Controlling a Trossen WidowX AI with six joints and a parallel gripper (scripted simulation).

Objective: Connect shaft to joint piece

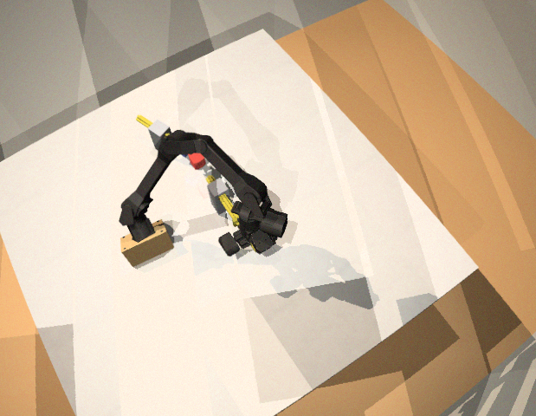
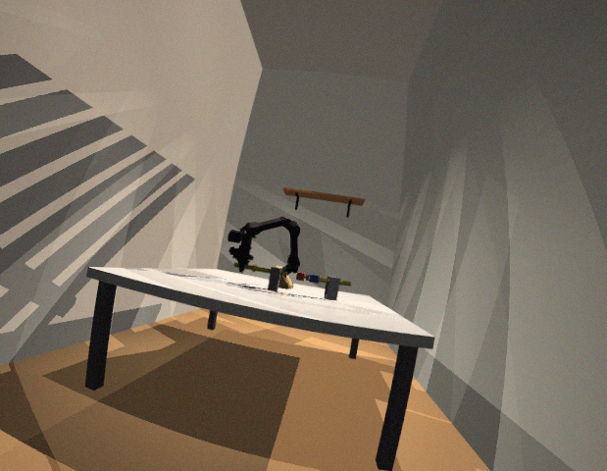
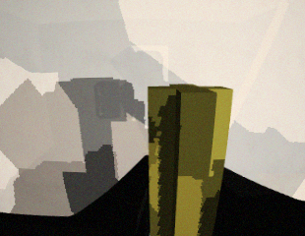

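Note:
The yellow first shaft (image 1: 143, 120) (image 2: 345, 283) runs through its grey block (image 1: 158, 127) (image 2: 331, 287). The red joint piece (image 1: 196, 159) (image 2: 300, 276) is at its inner end, beside a blue part (image 2: 313, 278); the arm partly hides this joint in the top view. The yellow second shaft (image 1: 227, 205) (image 2: 263, 268) (image 3: 192, 118) passes through the other grey block (image 1: 218, 186) (image 2: 275, 279). Its short inner end shows a small gap from the red piece. My gripper (image 1: 246, 238) (image 2: 241, 267) (image 3: 170, 162) is shut on the second shaft near its outer end. The red opening's direction is unclear.
The arm's wooden base (image 1: 146, 246) stands on the white table (image 1: 146, 335) (image 2: 232, 299). The arm arches above the first block and joint. A wall shelf (image 2: 324, 195) is in the background. Strong shadows cross the table.

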